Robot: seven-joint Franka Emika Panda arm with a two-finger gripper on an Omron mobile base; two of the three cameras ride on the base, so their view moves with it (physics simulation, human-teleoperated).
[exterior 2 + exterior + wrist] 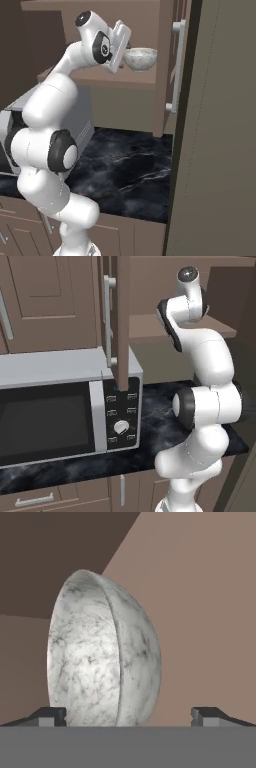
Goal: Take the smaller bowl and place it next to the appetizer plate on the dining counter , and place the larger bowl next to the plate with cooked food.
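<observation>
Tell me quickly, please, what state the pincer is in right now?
Pincer: open, holding nothing; its fingertips stand wide on either side of the smaller bowl on the cabinet shelf.

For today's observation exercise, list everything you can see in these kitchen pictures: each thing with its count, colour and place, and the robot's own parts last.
bowl: one, pale grey-white and marbled, on the cupboard shelf, straight ahead of the hand.
cupboard shelf: one, brown, above the counter.
cupboard doors: two, brown with pale handles, standing open, one above the microwave and one at the right by the tall panel.
microwave: one, silver with a dark window and a white dial, on the counter at the left.
counter: one, black with white veins, over brown drawers.
tall panel: one, brown-grey, right of the counter.
arm: one, white with dark joints, reaching up to the shelf.
hand: one, dark fingertips, open, on either side of the bowl.
</observation>
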